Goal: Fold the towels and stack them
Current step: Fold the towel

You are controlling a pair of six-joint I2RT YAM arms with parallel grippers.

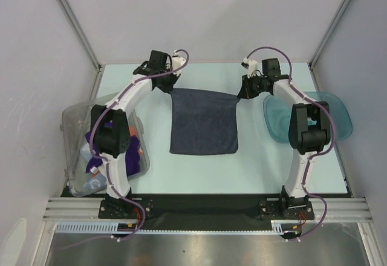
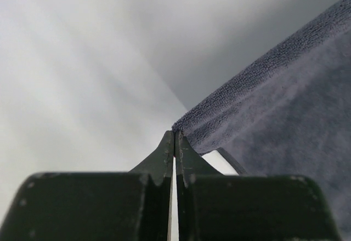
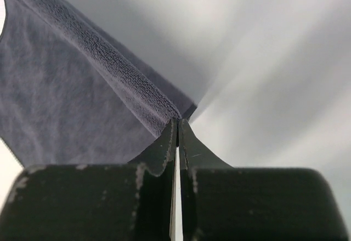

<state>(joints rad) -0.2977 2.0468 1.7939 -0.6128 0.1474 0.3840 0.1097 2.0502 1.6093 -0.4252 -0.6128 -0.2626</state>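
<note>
Holding the dark navy-grey towel (image 1: pixel 204 124) by its two far corners, one arm on each.

- Left gripper (image 1: pixel 170 88): jaws pressed together, with only a hairline slit between the fingers in its wrist view. The towel's far-left corner is pinched at the very tips.
- Right gripper (image 1: pixel 240 95): the same, fully closed on the far-right corner. The hem is bunched into a small ridge where it enters the tips.
- Towel position: middle of the table (image 1: pixel 266 163), between the two arms, with neither side touching either container.
- Orientation: the far edge runs left to right between the two grippers and sags slightly at mid-span. The side edges run from the grippers straight back towards the arm bases. The outline is close to square, so I cannot tell the long axis for certain. The near edge lies flat and parallel to the table's near edge.
- Remaining towels (image 1: pixel 95 160): purple, orange and light blue cloth heaped in the clear plastic bin (image 1: pixel 75 112) on the left, partly hidden behind the left arm.
- Teal tray (image 1: pixel 338 121): on the right, beside the right arm.
</note>
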